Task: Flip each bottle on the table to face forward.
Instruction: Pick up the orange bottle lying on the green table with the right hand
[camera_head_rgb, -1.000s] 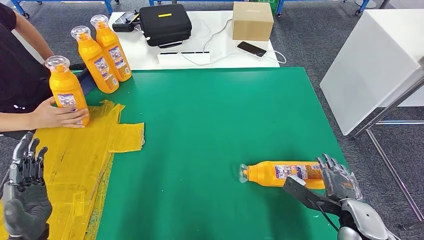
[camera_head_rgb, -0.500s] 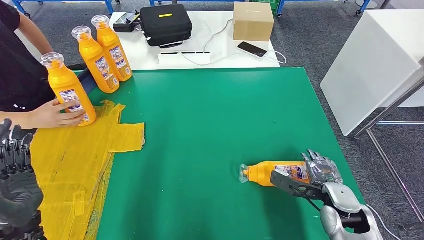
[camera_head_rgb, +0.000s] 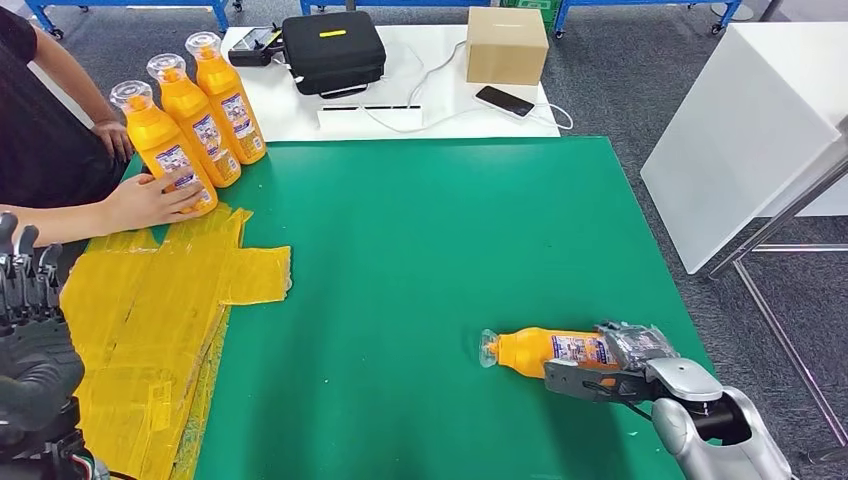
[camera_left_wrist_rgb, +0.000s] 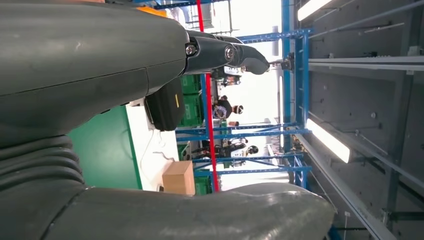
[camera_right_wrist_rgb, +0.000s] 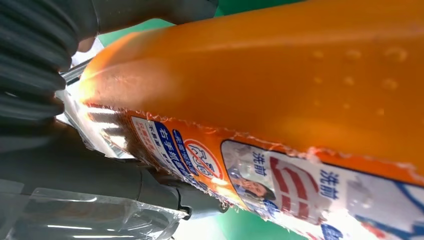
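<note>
lying bottle (camera_right_wrist_rgb: 280, 95) label: Chinese print, "洗前" readable twice, round logo unclear | standing bottles (camera_head_rgb: 195, 105): labels too small | black case (camera_head_rgb: 333, 48): yellow tag illegible

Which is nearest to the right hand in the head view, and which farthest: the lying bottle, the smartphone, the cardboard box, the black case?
1. Lying bottle: on its side on the green mat, in the right hand.
2. Smartphone: on the white table, beyond the mat's far edge.
3. Cardboard box: just behind the phone.
4. Black case: farther left on the white table.
</note>
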